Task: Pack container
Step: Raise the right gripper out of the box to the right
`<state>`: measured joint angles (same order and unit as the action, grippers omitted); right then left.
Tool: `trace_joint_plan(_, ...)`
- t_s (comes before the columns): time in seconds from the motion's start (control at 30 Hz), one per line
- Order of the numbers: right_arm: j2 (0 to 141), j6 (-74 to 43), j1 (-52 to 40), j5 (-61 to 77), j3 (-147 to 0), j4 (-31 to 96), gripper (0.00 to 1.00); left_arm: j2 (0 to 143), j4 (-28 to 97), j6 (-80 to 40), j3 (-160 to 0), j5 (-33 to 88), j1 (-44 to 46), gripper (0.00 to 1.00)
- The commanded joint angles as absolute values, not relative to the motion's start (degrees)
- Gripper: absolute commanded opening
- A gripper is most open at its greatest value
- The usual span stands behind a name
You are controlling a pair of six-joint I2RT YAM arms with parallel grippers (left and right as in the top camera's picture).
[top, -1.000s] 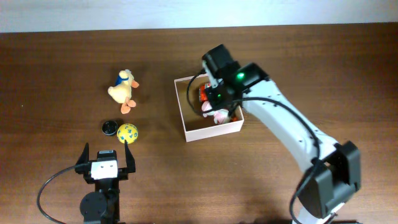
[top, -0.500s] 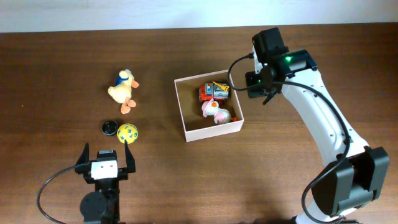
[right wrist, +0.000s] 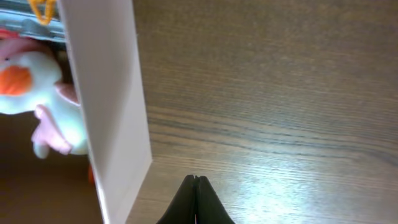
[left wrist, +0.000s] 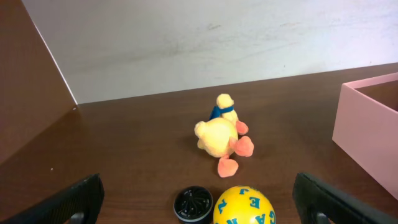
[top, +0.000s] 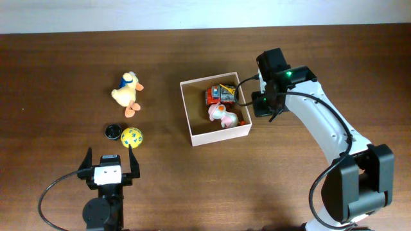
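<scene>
The container [top: 196, 110], a white-walled box with a tan inside, sits mid-table. It holds a red toy truck [top: 220, 95] and a white-and-pink plush [top: 222, 114]. My right gripper [top: 261, 106] is shut and empty, just outside the container's right wall. In the right wrist view its tips [right wrist: 196, 180] are pressed together over bare wood beside the wall [right wrist: 106, 93]. My left gripper [top: 109, 160] is open and empty at the front left. Just ahead of it [left wrist: 198, 183] lie a yellow lettered ball [left wrist: 244, 205] and a black cap [left wrist: 193, 204].
A yellow plush duck [top: 127, 92] lies left of the container; it also shows in the left wrist view [left wrist: 219, 134], beyond the ball [top: 131, 136] and cap [top: 113, 131]. The container's pink-looking wall [left wrist: 367, 121] is at that view's right edge.
My right gripper left the inside of the container, swung out to the right, then came back down next to the right wall. The plush stays in the box. The left arm has not moved.
</scene>
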<state>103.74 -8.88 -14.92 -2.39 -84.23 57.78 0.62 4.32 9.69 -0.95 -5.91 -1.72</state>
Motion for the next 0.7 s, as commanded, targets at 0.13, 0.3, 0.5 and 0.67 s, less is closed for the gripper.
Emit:
trace_joint_plan(0.13,102.7,-9.5,-14.7,1.5,-83.8,57.0,0.04,0.3,4.2,10.6,-0.5,-5.3,-1.5,0.99)
trace_joint_plan(0.3,102.7,-9.6,-14.7,1.5,-83.5,56.9,0.04,0.3,4.2,10.6,-0.5,-5.3,-1.5,0.99)
trace_joint_plan(0.5,102.7,-10.0,-14.7,3.1,-77.7,52.6,0.04,0.3,4.1,10.6,-0.5,-5.3,-1.5,0.99)
trace_joint_plan(0.67,102.7,-10.0,-14.7,4.6,-75.8,51.3,0.04,0.3,4.2,10.6,-0.5,-5.3,-1.5,0.99)
